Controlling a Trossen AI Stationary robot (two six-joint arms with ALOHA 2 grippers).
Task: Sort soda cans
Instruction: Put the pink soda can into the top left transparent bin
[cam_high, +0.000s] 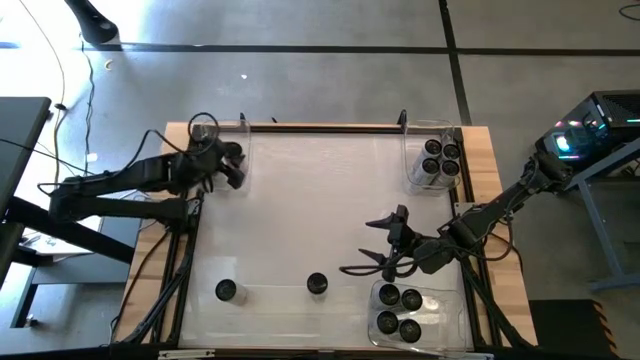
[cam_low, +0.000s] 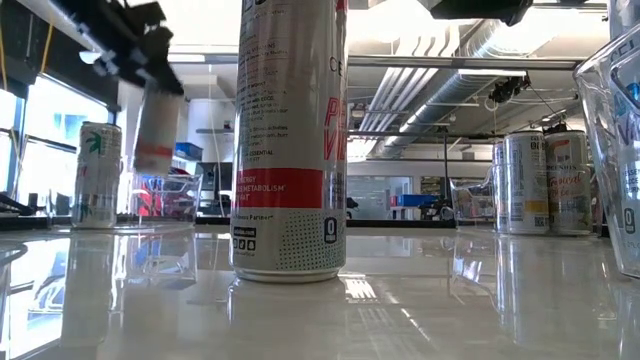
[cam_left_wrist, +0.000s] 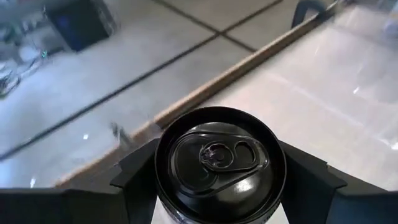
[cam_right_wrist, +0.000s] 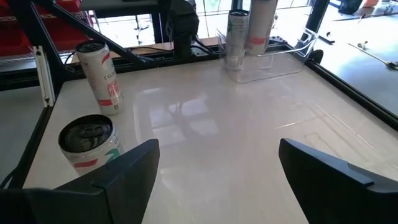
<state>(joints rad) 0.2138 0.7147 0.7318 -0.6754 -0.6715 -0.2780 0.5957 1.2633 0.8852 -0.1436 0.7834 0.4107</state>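
Silver-sided soda cans with dark round tops are being sorted on a glossy white surface (cam_high: 320, 190) ringed by clear rectangular plastic bins. At about ten o'clock, the left gripper (cam_left_wrist: 217, 186) holds one can (cam_left_wrist: 219, 163) pinched between its jaws, lifted above the clear bin (cam_high: 215, 135) in that corner; the low view shows the can (cam_low: 155, 130) hanging in the air near another can (cam_low: 97, 175) already standing there. Four cans (cam_high: 440, 160) fill the bin at two o'clock and four more (cam_high: 398, 312) sit in the bin at five o'clock. Two loose cans (cam_high: 226, 291) (cam_high: 317, 284) wait near six and seven o'clock. The right gripper (cam_high: 385, 245) hovers at about four o'clock with its jaws spread wide and empty. The step in hand looks like placing the held can: it would go best if the can comes down upright, clear of the bin's walls and of its neighbour, and the jaws part only once its base rests flat, since a tall narrow can tips easily. The right arm appears best placed to take the six o'clock can next.
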